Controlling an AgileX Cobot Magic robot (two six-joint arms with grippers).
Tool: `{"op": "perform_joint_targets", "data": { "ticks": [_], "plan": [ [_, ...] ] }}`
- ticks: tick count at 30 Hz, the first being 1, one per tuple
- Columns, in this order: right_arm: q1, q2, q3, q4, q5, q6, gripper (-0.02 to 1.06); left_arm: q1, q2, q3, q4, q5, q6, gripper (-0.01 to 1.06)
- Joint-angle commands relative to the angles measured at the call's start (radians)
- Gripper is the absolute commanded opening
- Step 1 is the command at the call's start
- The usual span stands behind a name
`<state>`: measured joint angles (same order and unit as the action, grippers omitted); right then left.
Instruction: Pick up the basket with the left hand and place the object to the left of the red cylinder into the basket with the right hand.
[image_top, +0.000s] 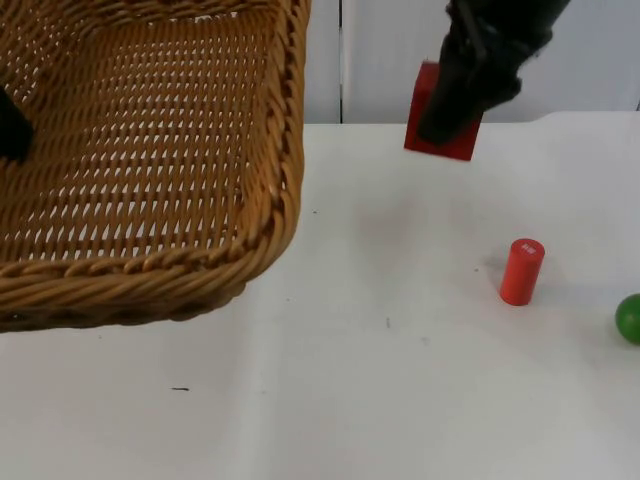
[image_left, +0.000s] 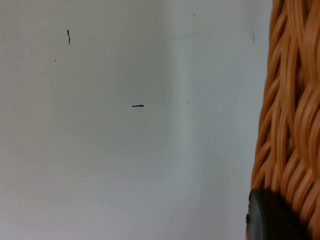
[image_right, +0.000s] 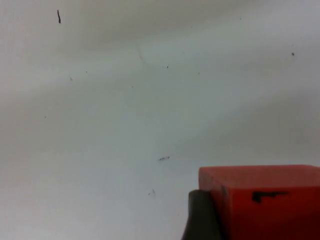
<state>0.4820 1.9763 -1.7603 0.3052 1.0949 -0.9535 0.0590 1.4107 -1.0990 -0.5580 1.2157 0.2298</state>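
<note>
So I've got the red block (image_top: 441, 140) clamped in the right gripper (image_top: 447, 128) jaws, up off the white counter (image_top: 380, 380) by the partition, and the wicker basket (image_top: 150, 150) sits to its left, lifted and tilted, the left gripper (image_left: 272, 217) jaws pinching its woven rim. Block's smooth and boxy, basket's open weave; the red cylinder (image_top: 521, 271) stands upright near a green ball (image_top: 629, 318).

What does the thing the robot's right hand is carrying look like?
Look past the big woven wicker basket to the right gripper raised above the white table. It grips a red rectangular block, boxy and flat-sided, unlike the round red cylinder standing below.
</note>
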Motion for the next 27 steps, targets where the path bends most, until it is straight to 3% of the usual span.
{"op": "perform_joint_targets", "data": {
  "ticks": [1,27],
  "plan": [
    [0.007,-0.046,-0.004,0.011,0.009,0.000,0.00,0.000,-0.003,-0.001,-0.027,0.005,-0.001,0.00],
    [0.007,-0.305,-0.004,0.048,0.042,0.031,0.00,0.000,-0.003,-0.001,-0.027,0.005,-0.001,0.00]
  ]
}}
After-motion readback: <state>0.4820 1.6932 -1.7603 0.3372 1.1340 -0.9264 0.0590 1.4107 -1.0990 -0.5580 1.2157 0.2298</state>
